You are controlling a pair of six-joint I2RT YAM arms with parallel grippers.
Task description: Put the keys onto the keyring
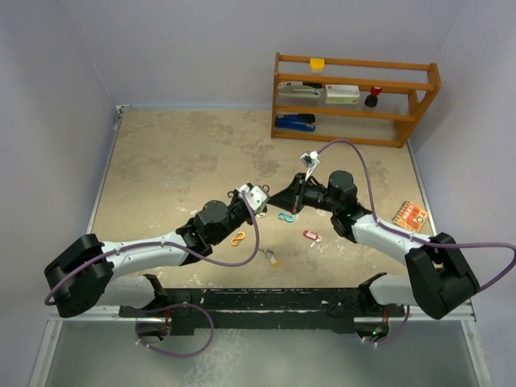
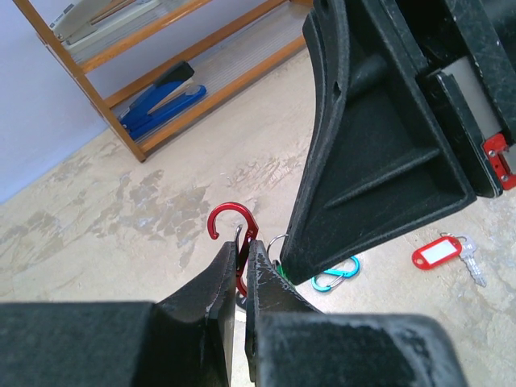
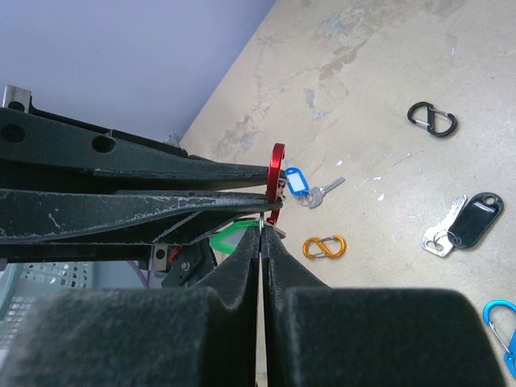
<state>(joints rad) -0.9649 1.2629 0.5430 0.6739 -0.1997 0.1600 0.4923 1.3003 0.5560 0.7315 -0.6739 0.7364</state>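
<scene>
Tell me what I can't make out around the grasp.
Right wrist: whatever the right end effector pinches is hidden between its fingers; blue clip cut by the edge.
Left wrist: silver ring, green tag mostly behind that end effector.
Top view: grasp point too small to resolve.

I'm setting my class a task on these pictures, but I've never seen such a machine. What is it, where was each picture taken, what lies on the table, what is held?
Two robot arms are bolted to a table. The wide picture looks down from above: left arm on the left, right arm on the right. The other two come from cameras on their wrists. On the table lie S-shaped clips, like the orange clip, and small tagged keys, like the blue-tagged key. The left jaws pinch a red clip; the right jaws are shut, on what I cannot tell.
</scene>
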